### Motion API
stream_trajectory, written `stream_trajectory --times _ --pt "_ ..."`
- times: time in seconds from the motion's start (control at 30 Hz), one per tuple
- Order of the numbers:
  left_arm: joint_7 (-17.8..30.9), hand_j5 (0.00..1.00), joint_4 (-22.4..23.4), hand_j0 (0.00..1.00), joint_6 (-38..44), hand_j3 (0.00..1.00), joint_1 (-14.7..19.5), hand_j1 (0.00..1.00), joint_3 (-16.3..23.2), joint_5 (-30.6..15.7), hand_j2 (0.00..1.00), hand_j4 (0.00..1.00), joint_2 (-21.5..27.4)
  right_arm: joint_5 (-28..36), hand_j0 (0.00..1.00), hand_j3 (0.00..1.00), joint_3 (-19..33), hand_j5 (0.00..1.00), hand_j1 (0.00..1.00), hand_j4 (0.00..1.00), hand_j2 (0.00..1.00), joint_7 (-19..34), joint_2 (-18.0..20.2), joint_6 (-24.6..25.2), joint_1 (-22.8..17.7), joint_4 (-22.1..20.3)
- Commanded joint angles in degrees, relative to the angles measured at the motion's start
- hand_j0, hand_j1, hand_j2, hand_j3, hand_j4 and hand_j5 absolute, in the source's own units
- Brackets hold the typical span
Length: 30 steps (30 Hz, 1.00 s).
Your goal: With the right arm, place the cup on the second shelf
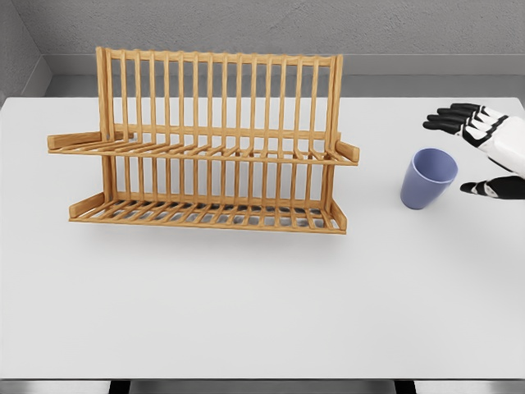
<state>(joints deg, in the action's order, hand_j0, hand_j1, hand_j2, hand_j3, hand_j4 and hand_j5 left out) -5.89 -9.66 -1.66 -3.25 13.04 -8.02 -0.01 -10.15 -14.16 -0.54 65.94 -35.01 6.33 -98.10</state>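
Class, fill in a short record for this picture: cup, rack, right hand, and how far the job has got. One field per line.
cup: blue cup, upright on the white table, right of the rack
rack: wooden two-tier dish rack, both shelves bare
right hand: right hand beside the cup, fingers spread, not touching it
left hand: out of view
progress: cup not yet grasped

no readable text, no labels, no numbers, no signs

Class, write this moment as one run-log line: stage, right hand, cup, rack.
stage: approach | right hand: open, right of cup, not touching | cup: upright on table, right of rack | rack: both shelves bare
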Motion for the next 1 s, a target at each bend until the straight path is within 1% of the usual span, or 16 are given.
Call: stream_trajectory --times 0.0,0.07,0.17,0.23,0.27,0.33,0.37,0.43,0.5,0.53,0.57,0.6,0.63,0.67,0.8,0.97 --pt "0.0 1.00 0.0 1.00 0.0 1.00 0.0 1.00 0.0 0.0 1.00 1.00 0.0 0.4 1.00 1.00 0.0 1.00 1.00 1.00 1.00 0.0 0.2 0.0 0.0 0.0" --pt "0.0 1.00 0.0 1.00 0.0 1.00 0.0 1.00 0.1 0.0 1.00 1.00 0.0 0.5 1.00 1.00 0.2 1.00 1.00 1.00 1.00 -0.2 1.4 0.0 -0.3 -0.1" --pt "0.0 1.00 0.0 1.00 0.0 1.00 0.0 1.00 0.1 0.0 1.00 1.00 0.0 0.8 1.00 1.00 0.0 1.00 1.00 1.00 1.00 -0.5 1.4 0.0 -0.6 0.7" --pt "0.0 1.00 0.0 1.00 0.0 1.00 0.0 1.00 0.0 0.0 1.00 1.00 0.0 0.4 1.00 1.00 -0.1 1.00 1.00 1.00 1.00 1.5 1.1 0.0 -0.4 1.2" --pt "0.0 1.00 0.0 1.00 0.0 1.00 0.0 1.00 0.0 0.0 1.00 1.00 0.0 0.5 1.00 1.00 0.2 1.00 1.00 1.00 1.00 9.3 0.9 0.0 0.2 1.7" --pt "0.0 1.00 0.0 1.00 0.0 1.00 0.0 1.00 0.0 0.0 1.00 1.00 0.0 0.8 1.00 1.00 0.3 1.00 1.00 1.00 1.00 24.6 0.5 0.0 4.4 1.8" --pt "0.0 1.00 0.0 1.00 0.0 1.00 0.0 1.00 0.1 0.0 1.00 1.00 0.0 0.9 1.00 1.00 0.3 1.00 1.00 1.00 1.00 27.1 -0.2 0.0 5.7 2.0" --pt "0.0 1.00 0.0 1.00 0.0 1.00 0.0 1.00 0.1 0.0 1.00 1.00 0.0 0.8 1.00 1.00 -0.3 1.00 1.00 1.00 1.00 28.2 -1.7 0.0 8.6 3.6" --pt "0.0 1.00 0.0 1.00 0.0 1.00 0.0 1.00 0.0 0.0 1.00 1.00 0.0 0.8 1.00 1.00 -0.6 1.00 1.00 1.00 1.00 33.4 -3.0 0.0 11.9 5.1" --pt "0.0 1.00 0.0 1.00 0.0 1.00 0.0 1.00 0.1 0.0 1.00 1.00 0.0 0.8 1.00 1.00 -2.4 1.00 1.00 1.00 1.00 34.5 -3.3 0.0 13.7 5.5" --pt "0.0 1.00 0.0 1.00 0.0 1.00 0.0 1.00 0.1 0.0 1.00 1.00 0.0 0.8 1.00 1.00 -6.3 1.00 1.00 1.00 1.00 35.5 -4.6 0.0 17.4 7.0" --pt "0.0 1.00 0.0 1.00 0.0 1.00 0.0 1.00 0.1 0.0 1.00 1.00 0.0 0.8 1.00 1.00 -12.2 1.00 1.00 1.00 1.00 35.5 -6.3 0.0 22.6 10.2" --pt "0.0 1.00 0.0 1.00 0.0 1.00 0.0 1.00 0.0 0.0 1.00 1.00 0.0 0.8 1.00 1.00 -16.6 1.00 1.00 1.00 1.00 35.5 -7.1 0.0 25.7 12.2" --pt "0.0 1.00 0.0 1.00 0.0 1.00 0.0 1.00 0.0 0.0 1.00 1.00 0.0 0.7 1.00 1.00 -18.4 1.00 1.00 1.00 1.00 35.5 -7.7 0.0 26.9 13.4" --pt "0.0 1.00 0.0 1.00 0.0 1.00 0.0 1.00 0.0 0.0 1.00 1.00 0.0 0.6 1.00 1.00 -19.5 1.00 1.00 1.00 1.00 35.5 -8.0 0.0 28.6 15.1" --pt "0.0 1.00 0.0 1.00 0.0 1.00 0.0 1.00 0.0 0.0 1.00 1.00 0.0 0.4 1.00 1.00 -19.9 1.00 1.00 1.00 1.00 35.5 -9.3 0.0 31.0 19.6"
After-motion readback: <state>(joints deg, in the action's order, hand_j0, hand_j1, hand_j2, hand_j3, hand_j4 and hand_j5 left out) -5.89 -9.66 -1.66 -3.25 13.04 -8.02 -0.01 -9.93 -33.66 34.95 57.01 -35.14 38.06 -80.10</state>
